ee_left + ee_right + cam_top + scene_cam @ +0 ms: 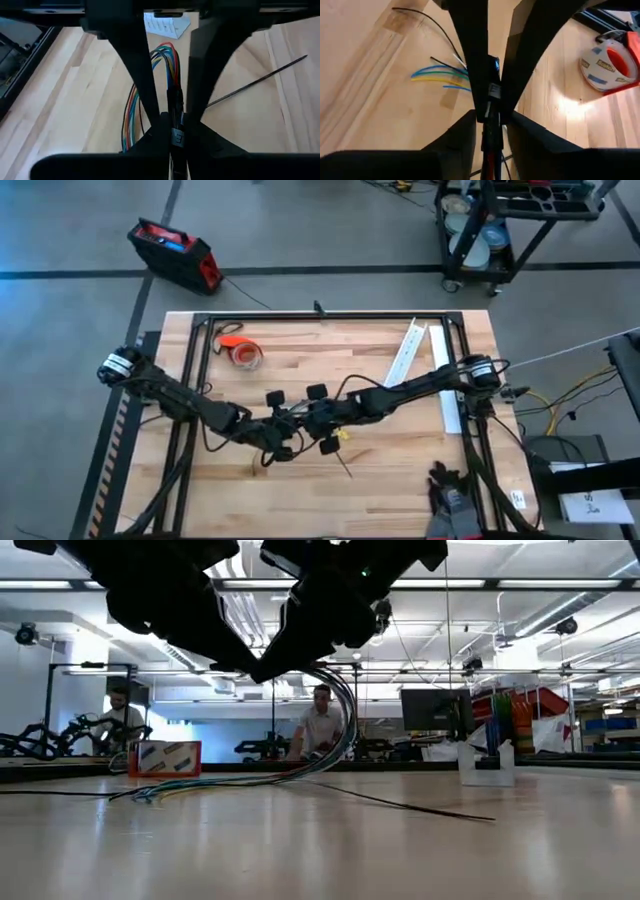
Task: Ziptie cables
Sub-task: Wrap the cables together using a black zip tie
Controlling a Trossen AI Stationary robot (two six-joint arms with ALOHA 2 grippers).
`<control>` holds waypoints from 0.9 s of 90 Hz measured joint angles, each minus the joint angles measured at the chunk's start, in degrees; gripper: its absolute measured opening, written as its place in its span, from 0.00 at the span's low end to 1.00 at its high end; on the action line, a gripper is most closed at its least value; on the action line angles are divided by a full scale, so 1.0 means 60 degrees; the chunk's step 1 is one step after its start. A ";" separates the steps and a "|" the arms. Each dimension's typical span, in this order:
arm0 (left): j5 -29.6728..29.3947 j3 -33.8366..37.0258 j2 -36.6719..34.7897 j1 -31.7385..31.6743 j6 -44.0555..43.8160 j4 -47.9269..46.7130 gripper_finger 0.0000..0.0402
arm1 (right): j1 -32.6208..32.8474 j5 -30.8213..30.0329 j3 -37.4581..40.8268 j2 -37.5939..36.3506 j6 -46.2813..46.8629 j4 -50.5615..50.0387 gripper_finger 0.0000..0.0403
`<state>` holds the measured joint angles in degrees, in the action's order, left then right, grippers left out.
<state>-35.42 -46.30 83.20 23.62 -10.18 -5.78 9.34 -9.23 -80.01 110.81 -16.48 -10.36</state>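
Both jaws clamp cables (172, 70).

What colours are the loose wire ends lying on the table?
Blue, green, yellow, white and black cables, clearest in the right wrist view.

ziptie (343, 466) right of cables (262, 463)

An orange tape roll (240, 352) and a white slotted channel (405, 353) lie on the wooden table (400, 480) (well apart).
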 joint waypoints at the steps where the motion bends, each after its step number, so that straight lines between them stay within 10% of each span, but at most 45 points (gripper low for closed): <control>1: 0.0001 0.0000 0.0000 0.0000 0.0012 -0.0005 0.05 | 0.0000 -0.0001 0.0000 -0.0008 0.0004 -0.0007 0.17; 67: 0.0022 0.0025 -0.2665 0.0304 0.0360 -0.1651 0.33 | 0.0101 -0.0653 -0.0006 -0.1477 0.0179 -0.0731 0.01; 81: -0.0009 0.1040 -0.3710 0.0563 0.0840 0.0396 0.39 | 0.0255 -0.0211 0.0244 -0.2380 0.0040 0.0079 0.01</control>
<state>-35.47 -40.06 60.94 26.99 -5.15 -3.40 10.88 -10.49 -78.54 96.53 -16.24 -9.88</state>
